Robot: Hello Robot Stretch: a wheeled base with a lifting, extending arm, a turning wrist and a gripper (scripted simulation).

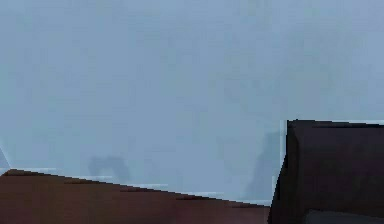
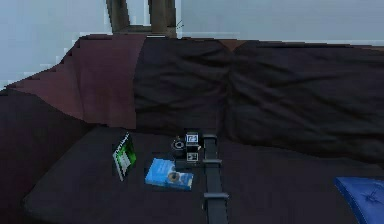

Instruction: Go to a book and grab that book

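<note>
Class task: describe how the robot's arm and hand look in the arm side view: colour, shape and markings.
The arm is a dark, square-sided bar. At its far end sit two small white squares with black marks. Beside them the hand has a dark body with two thin fingers.

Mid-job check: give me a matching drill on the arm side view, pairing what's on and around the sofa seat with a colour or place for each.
Things:
1. leaning book
2. flat book
3. pincer
4. sofa back

Colour or place:
A. light blue
B. dark brown-maroon
C. green and white
D. at the far end of the arm

Pairs: 1-C, 2-A, 3-D, 4-B
</note>
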